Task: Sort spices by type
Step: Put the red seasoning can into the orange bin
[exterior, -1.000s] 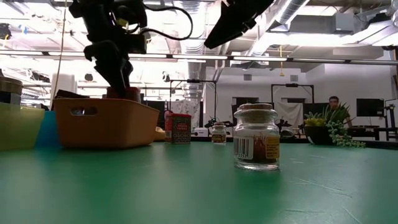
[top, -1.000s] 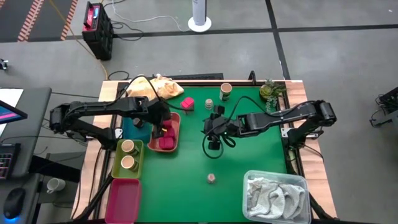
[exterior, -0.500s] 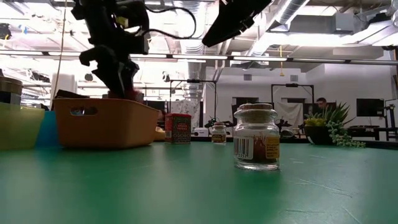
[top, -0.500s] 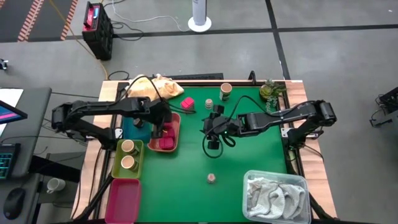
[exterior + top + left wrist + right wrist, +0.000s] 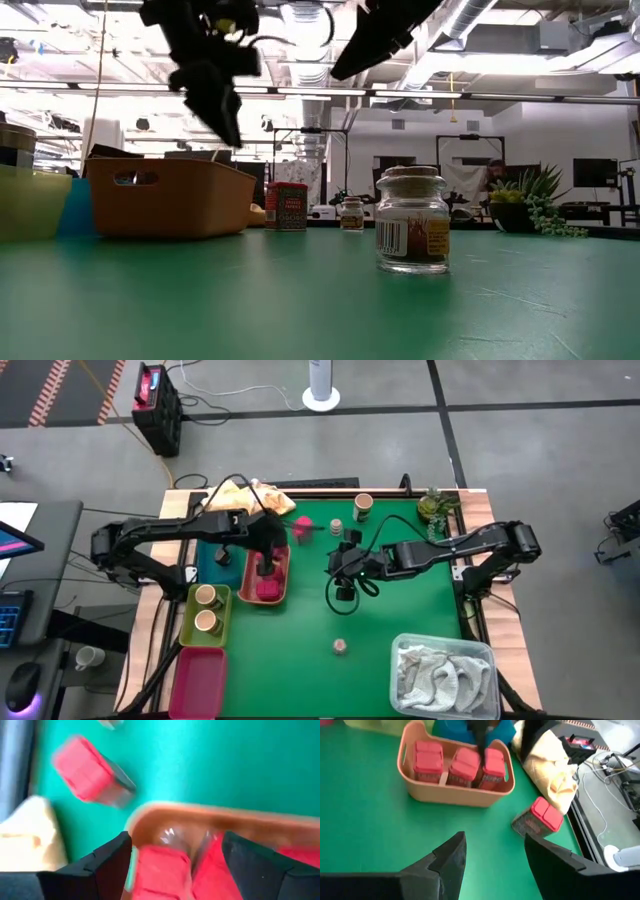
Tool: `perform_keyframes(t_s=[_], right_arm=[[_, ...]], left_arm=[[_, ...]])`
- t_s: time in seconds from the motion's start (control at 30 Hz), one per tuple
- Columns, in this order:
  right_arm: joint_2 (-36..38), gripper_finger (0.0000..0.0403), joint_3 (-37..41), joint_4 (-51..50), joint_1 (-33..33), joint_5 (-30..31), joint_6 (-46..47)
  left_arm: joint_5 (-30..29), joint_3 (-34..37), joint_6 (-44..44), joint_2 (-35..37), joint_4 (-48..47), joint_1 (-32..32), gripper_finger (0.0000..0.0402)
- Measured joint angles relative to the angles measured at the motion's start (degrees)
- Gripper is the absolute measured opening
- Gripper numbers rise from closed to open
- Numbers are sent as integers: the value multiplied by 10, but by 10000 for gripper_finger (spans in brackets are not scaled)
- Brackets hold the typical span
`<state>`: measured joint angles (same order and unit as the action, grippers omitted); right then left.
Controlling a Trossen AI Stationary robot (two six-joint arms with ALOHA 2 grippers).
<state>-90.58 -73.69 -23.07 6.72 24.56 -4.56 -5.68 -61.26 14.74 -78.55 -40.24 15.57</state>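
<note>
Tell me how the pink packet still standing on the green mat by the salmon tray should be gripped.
The pink packet stands upright between the salmon tray and the yellow cloth. Probably best from straight above, fingers across its two flat long sides at mid-body, not the pink cap. The open left gripper, above the tray, is nearest.

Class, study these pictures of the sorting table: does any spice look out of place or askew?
Yes. One pink packet stands on the green mat outside the salmon tray, where three like it stand upright. A small jar also stands alone on the mat, far from the trays. The left gripper hangs open above the tray.
</note>
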Motion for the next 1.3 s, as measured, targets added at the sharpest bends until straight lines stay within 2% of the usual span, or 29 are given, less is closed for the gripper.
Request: perform_keyframes(t_s=[0.3,0.53,0.67,0.87,0.97,1.3], right_arm=[[40,234,6,-33,4,12,21],[94,234,102,38,-12,13,3],[142,234,146,76,-25,14,12],[188,234,188,132,-24,12,15],[193,234,196,128,-21,11,16],[193,234,198,129,-9,11,17]], left_arm=[[-5,-3,-64,-26,139,39,293],[-15,-3,-98,-77,228,70,294],[-11,-3,-107,-99,262,88,311],[-8,-3,-105,-144,272,105,349],[-17,-6,-106,-161,275,110,359],[3,-6,-98,-201,273,113,352]])
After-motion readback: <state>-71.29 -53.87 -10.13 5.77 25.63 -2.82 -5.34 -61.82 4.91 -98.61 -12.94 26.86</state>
